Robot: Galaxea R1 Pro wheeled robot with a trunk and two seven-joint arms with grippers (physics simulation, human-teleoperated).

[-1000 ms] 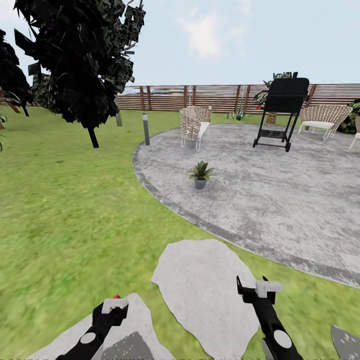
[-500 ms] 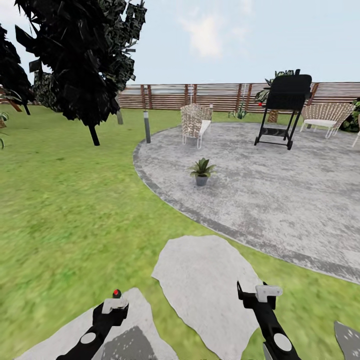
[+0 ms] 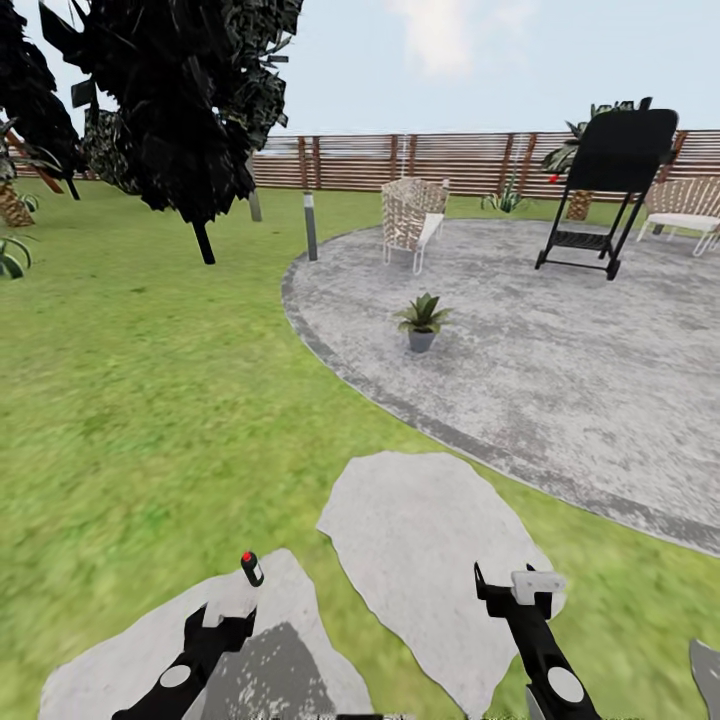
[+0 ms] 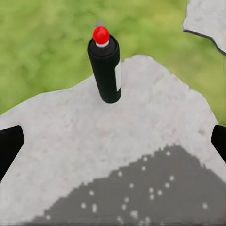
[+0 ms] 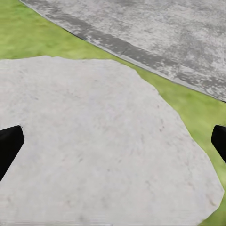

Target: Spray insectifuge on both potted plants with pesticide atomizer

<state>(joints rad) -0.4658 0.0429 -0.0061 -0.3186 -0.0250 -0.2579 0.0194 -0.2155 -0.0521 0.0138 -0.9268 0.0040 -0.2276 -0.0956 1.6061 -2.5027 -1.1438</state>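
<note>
The spray bottle (image 3: 251, 568) (image 4: 105, 66) stands upright on a pale stepping stone (image 3: 130, 650) set in the lawn (image 3: 150, 400); it is dark, with a red cap and a white label strip down one side. The left gripper (image 3: 222, 622) hovers just short of the bottle, not touching it, with its fingers (image 4: 9, 148) spread wide apart and the bottle centred ahead of the gap. The right gripper (image 3: 515, 590) hangs over a second stepping stone (image 3: 420, 540) (image 5: 94, 141), fingers likewise spread and holding nothing. Farther ahead, one potted plant (image 3: 422, 322) sits near the edge of the round grey patio (image 3: 560, 370). Beyond it stand a wicker chair (image 3: 411, 212), a black grill (image 3: 612, 170) and a brown slatted fence (image 3: 460, 160). A dark tree (image 3: 170, 100) rises over the lawn at the left.
</note>
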